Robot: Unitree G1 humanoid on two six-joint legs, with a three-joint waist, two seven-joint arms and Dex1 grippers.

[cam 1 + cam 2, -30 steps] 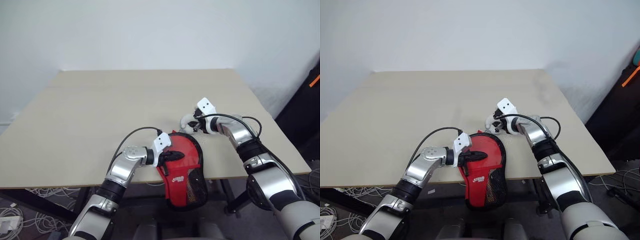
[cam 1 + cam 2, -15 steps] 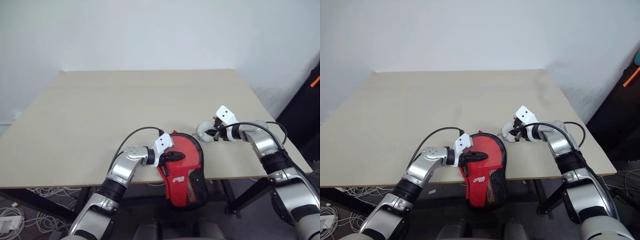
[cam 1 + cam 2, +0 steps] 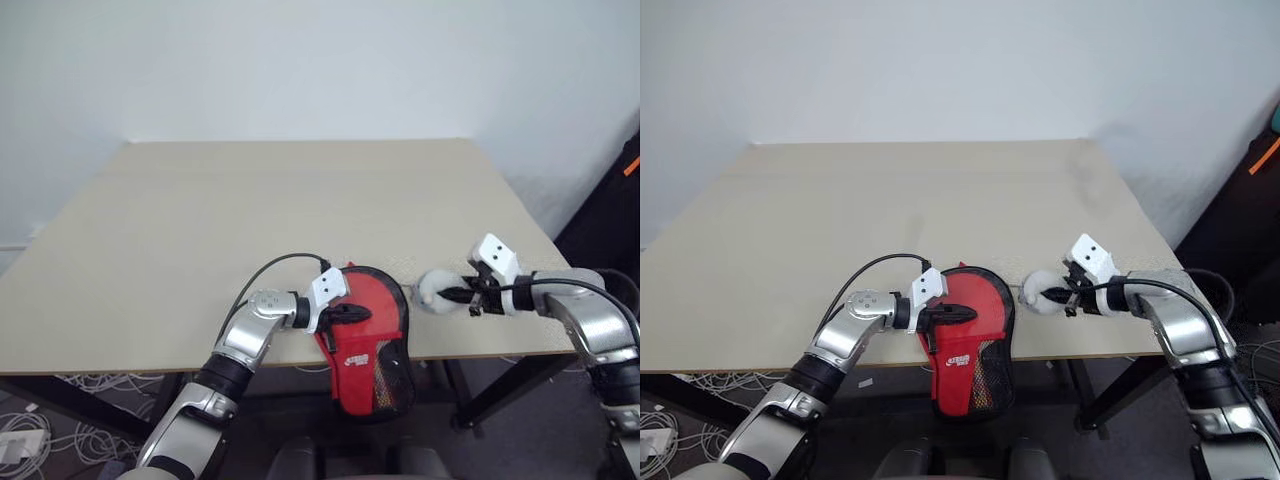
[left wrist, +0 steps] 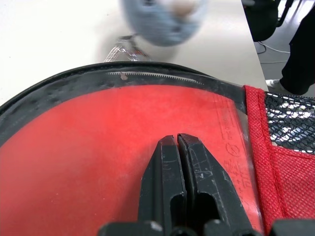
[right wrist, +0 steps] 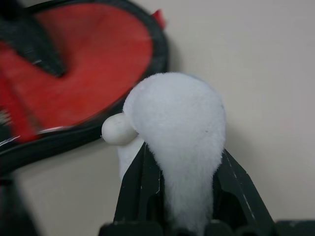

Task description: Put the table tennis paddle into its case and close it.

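The red case [image 3: 372, 335] with black edging and a mesh pocket lies at the table's front edge, its handle end hanging over. My left gripper [image 3: 362, 312] is shut, with its fingertips [image 4: 177, 142] resting on the case's red top [image 4: 88, 147]. To the right of the case my right gripper [image 3: 455, 294] is shut on a white fluffy pom-pom [image 5: 182, 118]. A thin chain [image 4: 123, 48] runs from the pom-pom [image 3: 432, 289] toward the case's zip edge. The table tennis paddle is hidden.
The beige table [image 3: 250, 210] stretches bare behind the case to a white wall. Cables [image 3: 30, 425] lie on the floor at the left. A dark object with an orange stripe [image 3: 628, 165] stands past the table's right edge.
My right gripper has carried the white pom-pom from behind the case's top round to its right side, nearer the front edge. The left gripper has stayed on the case.
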